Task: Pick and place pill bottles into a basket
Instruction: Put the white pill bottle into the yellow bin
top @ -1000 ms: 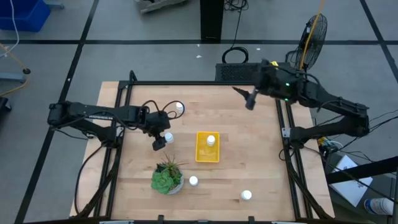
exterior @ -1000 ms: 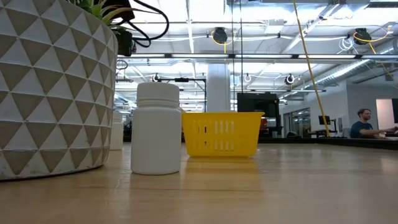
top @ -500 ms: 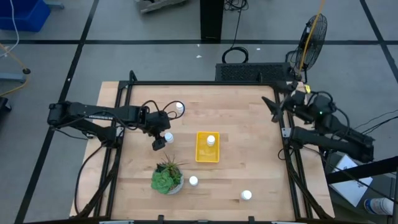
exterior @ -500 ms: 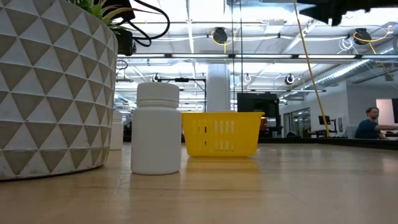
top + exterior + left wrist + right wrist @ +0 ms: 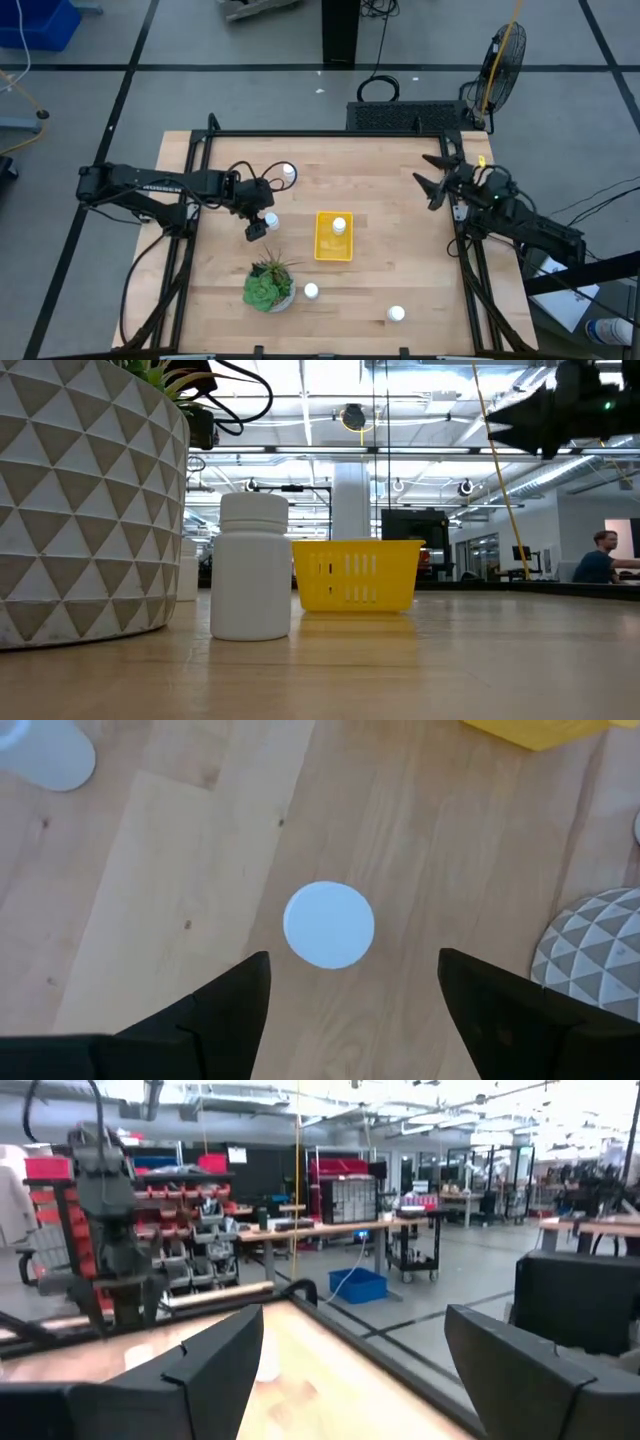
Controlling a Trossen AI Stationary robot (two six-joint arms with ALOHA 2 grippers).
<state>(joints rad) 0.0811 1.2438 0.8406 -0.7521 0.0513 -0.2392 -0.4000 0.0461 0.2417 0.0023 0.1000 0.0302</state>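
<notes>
My left gripper (image 5: pixel 260 222) hangs open above a white pill bottle (image 5: pixel 271 220) left of the yellow basket (image 5: pixel 333 247). In the left wrist view its fingers stand on either side of the bottle's round cap (image 5: pixel 329 924) without touching it. One bottle (image 5: pixel 339 225) stands inside the basket. Other bottles stand at the far left (image 5: pixel 288 173), beside the plant (image 5: pixel 311 291) and near the front right (image 5: pixel 397 313). My right gripper (image 5: pixel 432 180) is open and empty at the table's right edge, up in the air (image 5: pixel 545 420).
A green plant in a white patterned pot (image 5: pixel 268 287) stands in front of my left gripper; it fills the left of the low view (image 5: pixel 80 500). Bare wood lies between the basket and my right gripper. A person sits far off in the room (image 5: pixel 600 555).
My right gripper has swung from over the table's far right part out to the right edge, a little toward the near side and downward, staying open; it has come into the low view at the top right.
</notes>
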